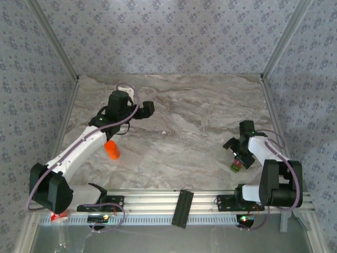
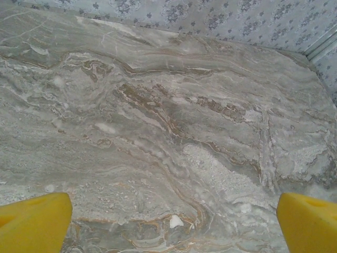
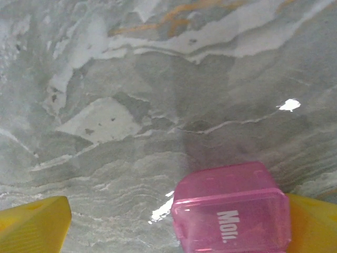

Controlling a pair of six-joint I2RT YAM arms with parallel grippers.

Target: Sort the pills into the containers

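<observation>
My left gripper [image 2: 174,219] stands spread wide above the bare marble table [image 2: 158,116], holding nothing. My right gripper [image 3: 179,211] is spread just as wide. The pink compartment [image 3: 231,211] of the containers [image 1: 236,166] sits at lower right, just beside one finger [image 3: 316,221], not gripped.

We read one label: "Mon." in white letters on the translucent pink container [image 3: 231,208]. In the right wrist view the word is turned sideways, running from top to bottom.
</observation>
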